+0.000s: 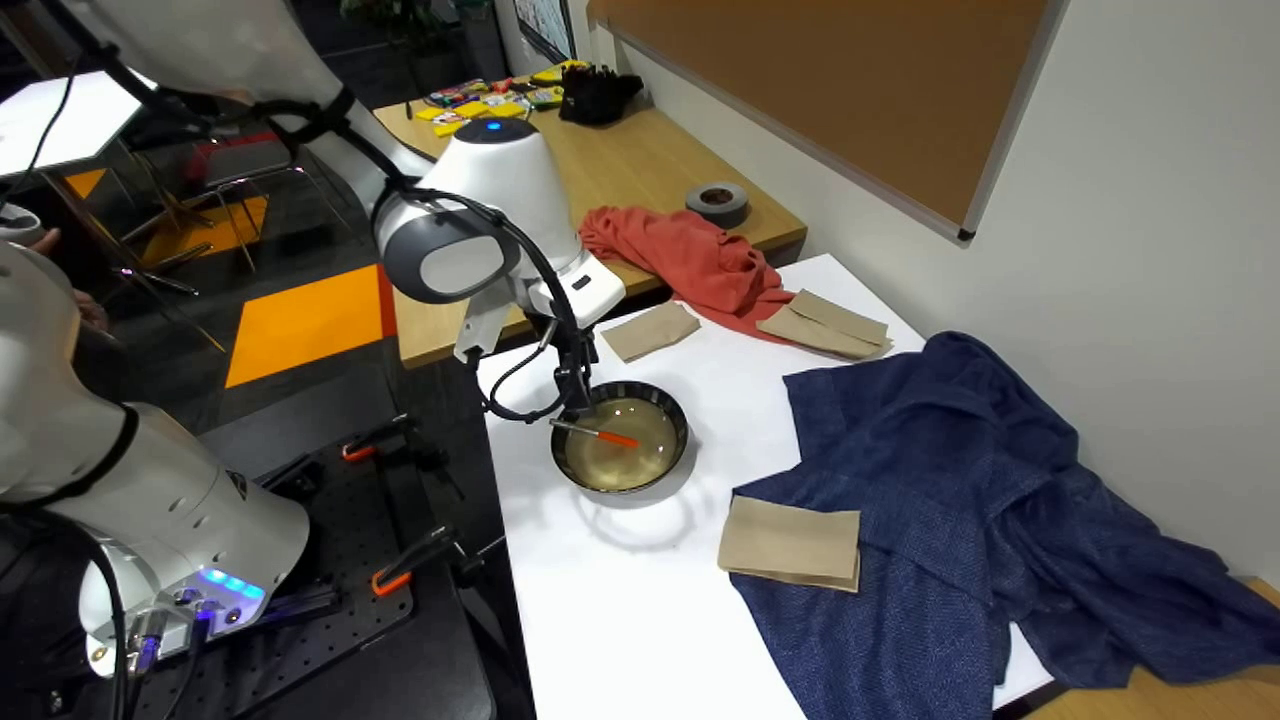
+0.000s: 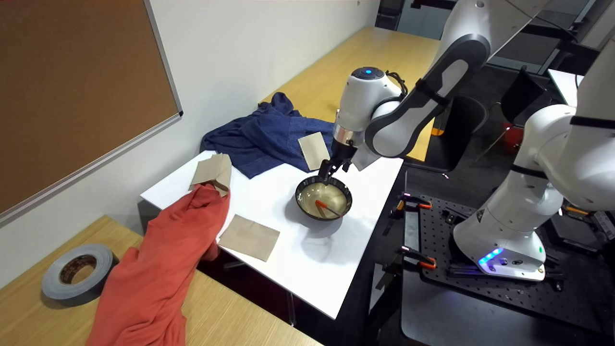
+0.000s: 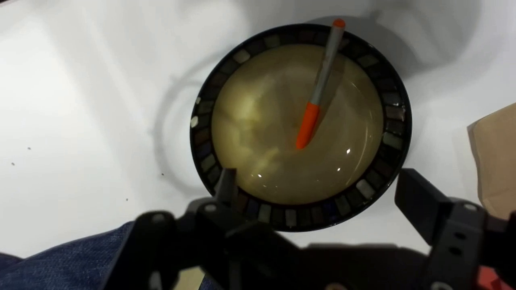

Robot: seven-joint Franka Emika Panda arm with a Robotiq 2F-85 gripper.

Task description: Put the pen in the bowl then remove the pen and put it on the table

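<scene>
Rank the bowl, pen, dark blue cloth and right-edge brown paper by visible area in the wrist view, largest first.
1. Dark-rimmed bowl
2. Dark blue cloth, brown paper: both cropped, too close to rank
3. Pen

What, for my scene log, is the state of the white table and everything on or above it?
Hand: open, gripping nothing
Bowl: upright
Pen: tilted inside the bowl, apparently capped
White table: partly covered
Blue cloth: rumpled
Red cloth: bunched up
Paper on blue cloth: folded or stacked
Paper overlapping the red cloth: creased, bent
Paper between bowl and red cloth: flat
Arm light: lit blue
</scene>
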